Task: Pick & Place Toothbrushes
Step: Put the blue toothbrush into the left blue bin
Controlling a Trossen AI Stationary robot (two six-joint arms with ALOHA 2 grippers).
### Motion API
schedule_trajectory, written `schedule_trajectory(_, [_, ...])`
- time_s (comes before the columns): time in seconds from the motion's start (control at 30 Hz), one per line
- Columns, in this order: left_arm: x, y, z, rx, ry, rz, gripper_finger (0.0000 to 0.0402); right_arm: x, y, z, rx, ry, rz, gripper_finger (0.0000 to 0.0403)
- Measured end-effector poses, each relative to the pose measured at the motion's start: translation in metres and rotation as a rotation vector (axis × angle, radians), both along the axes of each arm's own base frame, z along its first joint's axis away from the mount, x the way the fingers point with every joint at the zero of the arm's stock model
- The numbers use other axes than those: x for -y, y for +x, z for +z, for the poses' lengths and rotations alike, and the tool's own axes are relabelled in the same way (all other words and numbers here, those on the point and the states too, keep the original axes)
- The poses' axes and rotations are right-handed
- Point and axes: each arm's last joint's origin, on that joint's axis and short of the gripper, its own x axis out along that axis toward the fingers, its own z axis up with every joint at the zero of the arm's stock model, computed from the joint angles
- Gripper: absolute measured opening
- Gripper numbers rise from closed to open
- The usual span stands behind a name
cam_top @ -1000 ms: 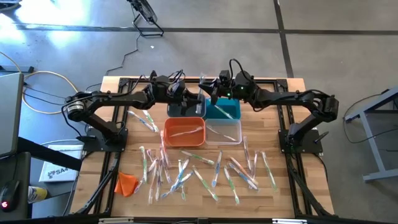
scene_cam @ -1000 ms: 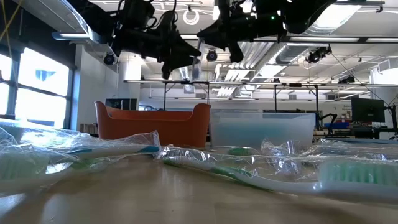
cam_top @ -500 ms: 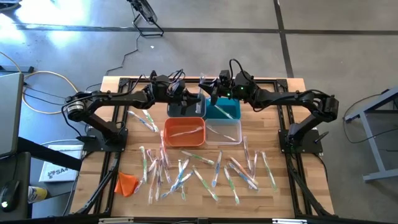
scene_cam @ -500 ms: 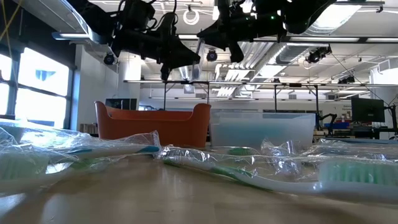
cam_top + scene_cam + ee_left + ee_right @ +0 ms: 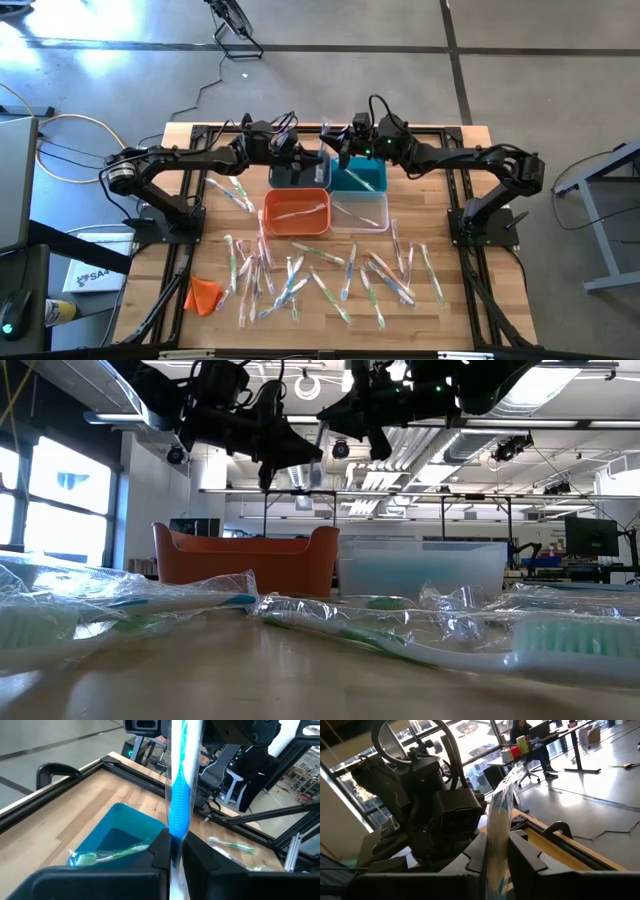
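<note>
In the high view both arms reach inward over the far half of the wooden table (image 5: 160, 300), meeting above the bins in the upper middle of the frame. The left gripper (image 5: 306, 152) hangs over the dark grey bin (image 5: 290, 177), and the right gripper (image 5: 340, 153) over the teal bin (image 5: 362, 180), the two heads just beside each other with little room between them.

The left wrist view shows the left gripper's fingers (image 5: 161, 851) clamped together on a blue-handled toothbrush (image 5: 179, 805) in its clear wrapper, standing upright between them. Behind it lies the teal bin with one green toothbrush (image 5: 107, 854) inside.

The right wrist view shows the right gripper's fingers (image 5: 520, 855) pressed on a clear wrapped toothbrush (image 5: 497, 827), which rises between them toward the left arm's head close in front. Both grippers grip the same brush.

The orange bin (image 5: 296, 213) and clear bin (image 5: 360, 212) sit side by side just below the other two, touching them. In the low view both grippers hang well above the orange bin's rim (image 5: 245, 540).

The loose toothbrushes (image 5: 320, 275) lie scattered across the lower half of the table, packed closely, and a few more lie left of the bins. An orange cloth lump (image 5: 204, 295) rests near the lower left edge. The table's far corners are bare.
</note>
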Motion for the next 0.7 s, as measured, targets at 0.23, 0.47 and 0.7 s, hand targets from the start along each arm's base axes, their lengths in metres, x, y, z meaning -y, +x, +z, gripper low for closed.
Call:
schedule_trajectory(0.23, [0.000, 0.000, 0.000, -0.002, -0.009, -0.011, 0.0018, -0.001, 0.000, 0.000, 0.002, 0.013, 0.044, 0.0083])
schedule_trajectory(0.47, [0.000, 0.000, 0.000, 0.000, -0.006, -0.005, 0.0018, 0.001, -0.009, 0.010, 0.023, 0.062, 0.067, 0.0171])
schedule_trajectory(0.7, [0.000, 0.000, 0.000, -0.003, -0.007, -0.002, 0.0018, 0.007, -0.034, 0.031, 0.016, 0.065, 0.020, 0.0252])
